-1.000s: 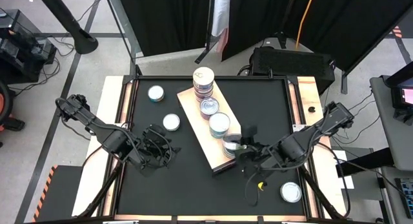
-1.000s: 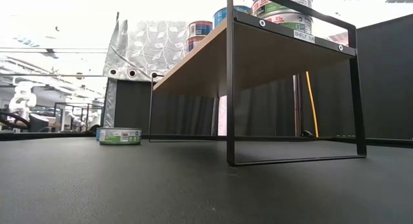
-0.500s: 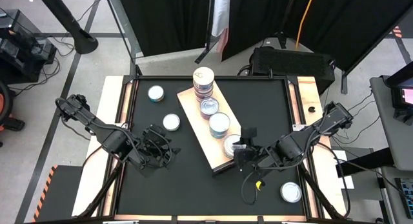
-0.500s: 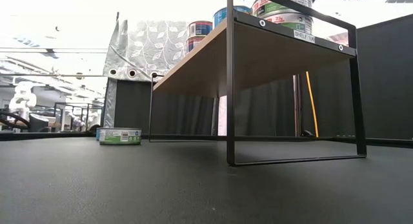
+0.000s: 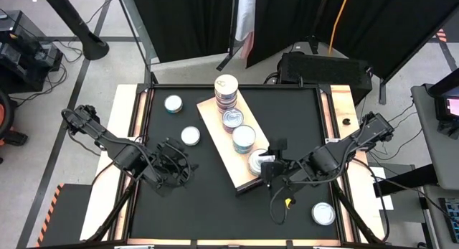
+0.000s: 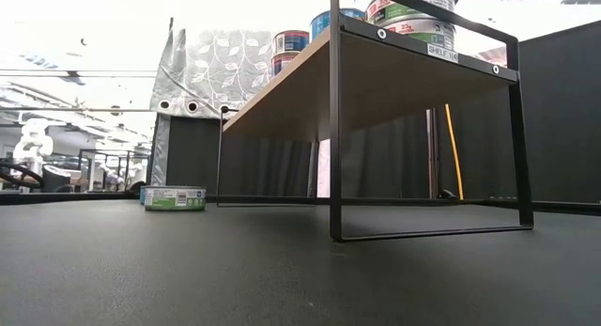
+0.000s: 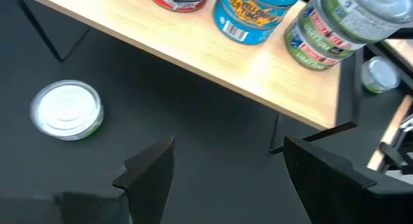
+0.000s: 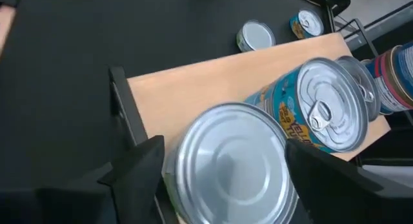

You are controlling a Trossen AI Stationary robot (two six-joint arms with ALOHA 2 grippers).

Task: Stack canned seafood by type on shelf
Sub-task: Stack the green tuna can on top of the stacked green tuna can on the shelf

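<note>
The pale wood shelf stands slantwise on a black frame and carries a row of tins. At its far end is a tall stack, then a single tin, a blue-labelled stack, and a green-labelled stack at its near end. My right gripper is open; its fingers stand on either side of that stack's silvery top tin without gripping it. My left gripper hangs open over the black tabletop, left of the shelf, with nothing between its fingers.
Three loose tins stand on the tabletop: one at the far left, one left of the shelf and one at the near right corner. The shelf's thin frame legs stand on the table.
My right gripper has opened and let go of the silvery-topped tin, which now rests on the near-end stack. Its wrist has rolled a little while it stayed beside the stack.
</note>
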